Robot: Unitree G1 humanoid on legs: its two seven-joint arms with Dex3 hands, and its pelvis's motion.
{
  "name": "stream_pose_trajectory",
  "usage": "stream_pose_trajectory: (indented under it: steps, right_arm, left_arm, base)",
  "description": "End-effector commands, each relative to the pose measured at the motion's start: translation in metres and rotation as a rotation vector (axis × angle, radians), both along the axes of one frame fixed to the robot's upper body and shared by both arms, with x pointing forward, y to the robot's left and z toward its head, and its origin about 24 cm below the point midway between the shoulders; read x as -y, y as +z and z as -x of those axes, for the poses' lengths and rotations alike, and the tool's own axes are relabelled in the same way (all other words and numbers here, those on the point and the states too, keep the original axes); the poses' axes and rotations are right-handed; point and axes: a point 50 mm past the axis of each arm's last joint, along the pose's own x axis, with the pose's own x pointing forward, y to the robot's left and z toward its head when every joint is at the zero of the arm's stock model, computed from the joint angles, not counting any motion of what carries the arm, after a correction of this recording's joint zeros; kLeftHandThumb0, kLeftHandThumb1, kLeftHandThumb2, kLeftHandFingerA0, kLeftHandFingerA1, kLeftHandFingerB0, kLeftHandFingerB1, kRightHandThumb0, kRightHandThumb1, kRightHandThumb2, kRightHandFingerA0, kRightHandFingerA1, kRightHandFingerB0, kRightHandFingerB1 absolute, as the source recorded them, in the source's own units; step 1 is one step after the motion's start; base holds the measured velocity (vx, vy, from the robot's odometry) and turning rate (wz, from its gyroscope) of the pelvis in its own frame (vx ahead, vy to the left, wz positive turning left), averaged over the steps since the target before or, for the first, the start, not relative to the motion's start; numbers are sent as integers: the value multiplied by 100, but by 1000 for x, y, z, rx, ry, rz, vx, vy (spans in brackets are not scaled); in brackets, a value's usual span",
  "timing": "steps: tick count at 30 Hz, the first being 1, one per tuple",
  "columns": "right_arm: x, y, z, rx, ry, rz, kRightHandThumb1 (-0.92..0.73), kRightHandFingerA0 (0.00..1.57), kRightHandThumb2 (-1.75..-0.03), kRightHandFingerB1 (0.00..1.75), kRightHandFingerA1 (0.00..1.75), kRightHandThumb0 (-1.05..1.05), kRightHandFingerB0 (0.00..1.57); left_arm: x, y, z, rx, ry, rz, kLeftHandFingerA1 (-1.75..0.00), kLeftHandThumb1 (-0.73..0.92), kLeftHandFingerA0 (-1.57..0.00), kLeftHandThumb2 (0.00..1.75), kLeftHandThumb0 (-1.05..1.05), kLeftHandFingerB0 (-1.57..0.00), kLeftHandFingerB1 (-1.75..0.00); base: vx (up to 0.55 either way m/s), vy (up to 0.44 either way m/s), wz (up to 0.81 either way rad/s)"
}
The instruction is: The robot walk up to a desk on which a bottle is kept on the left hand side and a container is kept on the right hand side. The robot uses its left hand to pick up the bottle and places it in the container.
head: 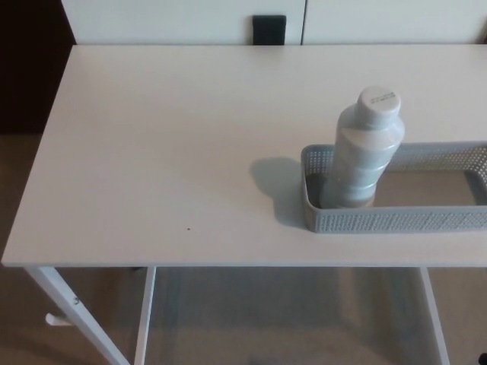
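Observation:
A pale grey bottle [364,148] with a white cap stands upright inside the left end of a grey perforated container [396,219]. The container sits on the right side of the white desk [167,152] and runs off the picture's right edge. Only a black tip of my right gripper shows in the head view, at the bottom right corner.
The desk's front edge crosses the lower part of the picture, with white legs [76,312] below it at the left. A small black box [268,29] sits against the white wall behind the desk. Dark floor lies to the left.

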Motion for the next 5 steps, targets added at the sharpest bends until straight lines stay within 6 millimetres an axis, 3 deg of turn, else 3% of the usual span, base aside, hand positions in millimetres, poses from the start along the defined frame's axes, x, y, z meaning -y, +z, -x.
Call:
stream_pose_trajectory:
  steps: [1, 5]
  right_arm:
    - [29, 12, 11, -25, -9, 82, -61, 41, -57, 52, 50, -20, 50]
    - [29, 12, 13, -36, 0, 87, -61, 41, -57, 52, 50, -20, 50]
  left_arm:
    - [-11, -96, 106, -558, -52, -227, -24, 74, 0, 110, -82, -1, -19]
    - [-10, -98, 114, -573, -46, -220, -24, 74, 0, 110, -82, -1, -19]
  base:
    - [0, 0, 0]
    - [0, 0, 0]
